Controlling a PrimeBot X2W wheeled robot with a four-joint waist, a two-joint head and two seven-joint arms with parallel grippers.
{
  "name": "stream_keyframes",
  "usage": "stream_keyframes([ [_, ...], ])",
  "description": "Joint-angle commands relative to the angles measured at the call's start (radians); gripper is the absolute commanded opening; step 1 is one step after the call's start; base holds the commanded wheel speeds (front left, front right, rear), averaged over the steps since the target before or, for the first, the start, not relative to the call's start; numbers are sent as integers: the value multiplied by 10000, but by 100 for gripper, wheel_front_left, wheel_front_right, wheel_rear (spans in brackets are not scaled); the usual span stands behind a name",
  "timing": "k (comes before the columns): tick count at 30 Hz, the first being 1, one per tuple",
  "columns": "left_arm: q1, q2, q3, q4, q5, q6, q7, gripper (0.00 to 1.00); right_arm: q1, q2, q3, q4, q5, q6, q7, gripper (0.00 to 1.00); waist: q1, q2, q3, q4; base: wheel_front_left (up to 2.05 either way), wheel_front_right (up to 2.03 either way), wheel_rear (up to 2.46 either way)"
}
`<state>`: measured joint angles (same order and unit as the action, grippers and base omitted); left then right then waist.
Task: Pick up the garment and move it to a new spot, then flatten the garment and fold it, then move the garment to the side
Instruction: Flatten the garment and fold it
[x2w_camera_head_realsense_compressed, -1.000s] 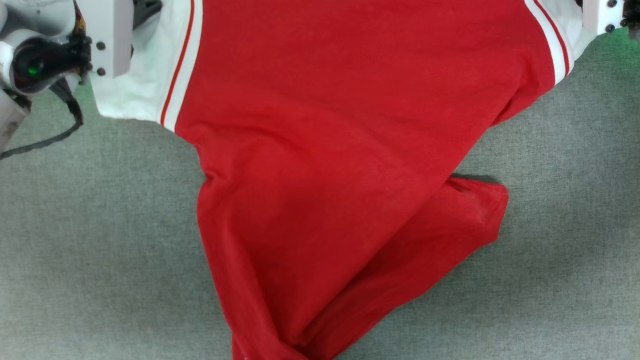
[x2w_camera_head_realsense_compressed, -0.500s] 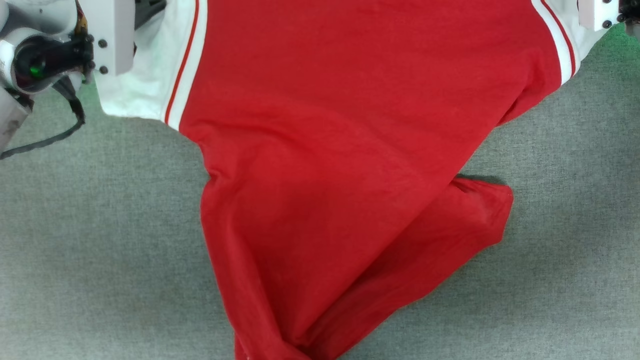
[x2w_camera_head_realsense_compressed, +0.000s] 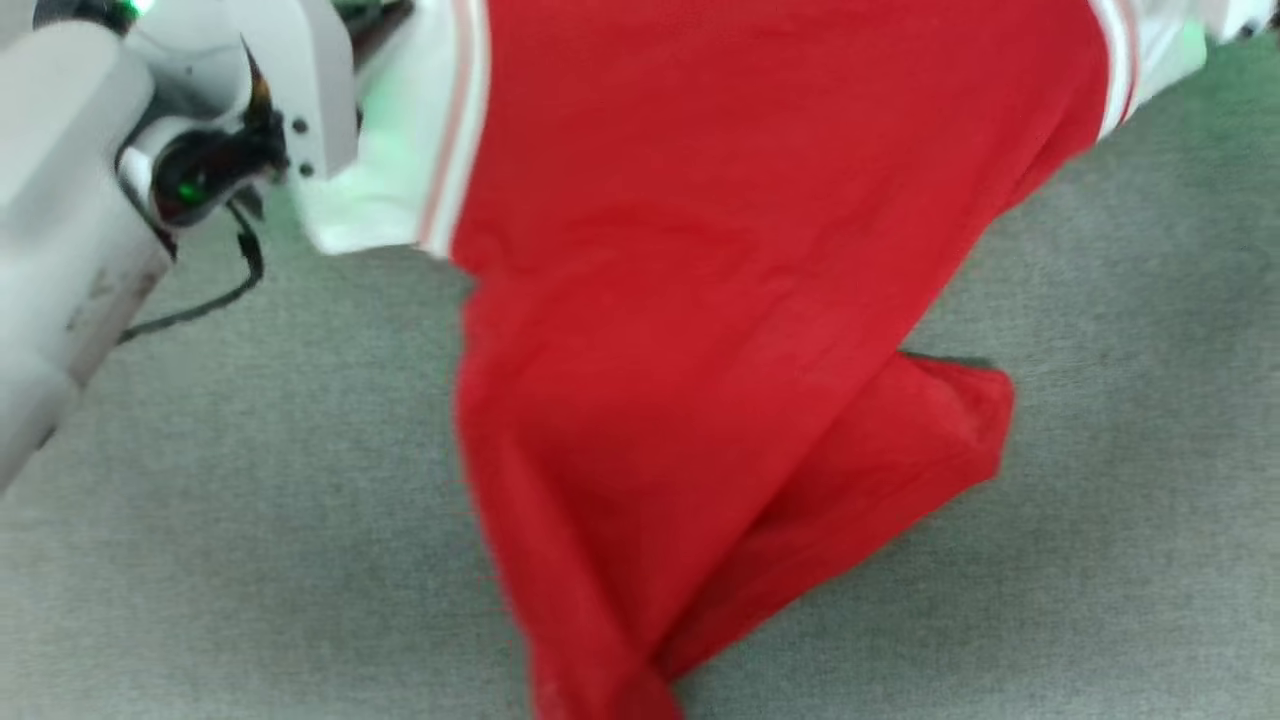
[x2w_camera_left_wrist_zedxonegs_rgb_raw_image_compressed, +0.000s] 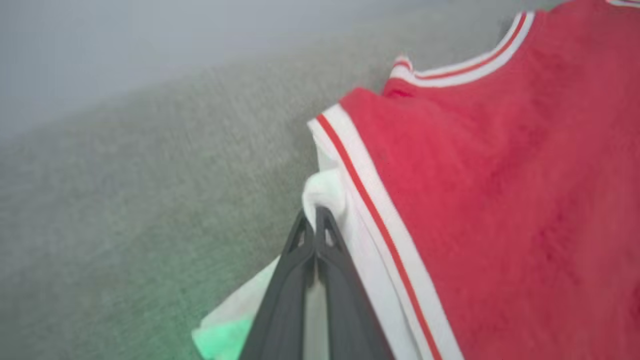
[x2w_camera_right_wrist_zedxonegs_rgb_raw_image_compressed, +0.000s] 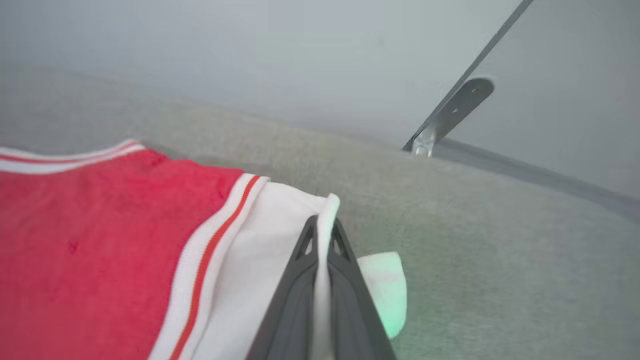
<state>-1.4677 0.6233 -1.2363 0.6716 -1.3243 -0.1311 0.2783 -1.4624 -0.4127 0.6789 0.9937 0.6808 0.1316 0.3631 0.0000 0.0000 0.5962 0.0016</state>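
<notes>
Since prev frame the L arm (x2w_camera_head_realsense_compressed: 70, 220) has swung inward w/ its sleeve, so the garment (x2w_camera_head_realsense_compressed: 700, 300) top sits further right in head view. On the L, the left gripper (x2w_camera_left_wrist_zedxonegs_rgb_raw_image_compressed: 315, 222) is clamped on white sleeve cloth; the right gripper (x2w_camera_right_wrist_zedxonegs_rgb_raw_image_compressed: 324, 230) pinches the other sleeve's edge. Red body hangs btwn them, lower part trailing on the grey fabric surface (x2w_camera_head_realsense_compressed: 200, 520), one corner prob. folded under at right; view's blurred.

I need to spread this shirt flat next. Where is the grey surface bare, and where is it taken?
Bare grey surface lies lower left, between the garment's edge and the left arm above, and lower right, past the folded hem corner. The middle is crowded by the garment, its sleeves pinched by the left end effector and right end effector.
</notes>
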Motion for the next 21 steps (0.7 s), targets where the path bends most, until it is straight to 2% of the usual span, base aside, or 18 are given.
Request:
stream_keyframes([
  [1,-99,-7,124,250,-34,16,-294,0,-285,32,-190,175,-76,-18,-378,0,0,0,-592,89,0,0,0],
  [7,-783,-850,645,2105,315,36,-2341,0,-1136,338,-1243,1246,-216,-18,-2600,0,0,0,-1127,97,0,0,0],
  [13,-1909,-1646,1149,3739,642,532,-4340,0,-2356,612,-2235,2321,-406,-18,-4722,0,0,0,-1246,92,0,0,0],
  [16,-2655,-1956,1558,4365,606,836,-5018,0,-3087,685,-2907,2680,-337,-18,-5648,0,0,0,-1225,45,0,0,0],
  [19,-3482,-2081,1991,4730,694,1024,-5370,0,-3893,696,-3533,2827,-396,-20,-6132,0,0,0,-1214,-4,0,0,0],
  [21,-3935,-2089,2396,4724,871,983,-5426,0,-4195,793,-3836,2883,-486,-20,-6233,0,0,0,-1257,-37,0,0,0],
])
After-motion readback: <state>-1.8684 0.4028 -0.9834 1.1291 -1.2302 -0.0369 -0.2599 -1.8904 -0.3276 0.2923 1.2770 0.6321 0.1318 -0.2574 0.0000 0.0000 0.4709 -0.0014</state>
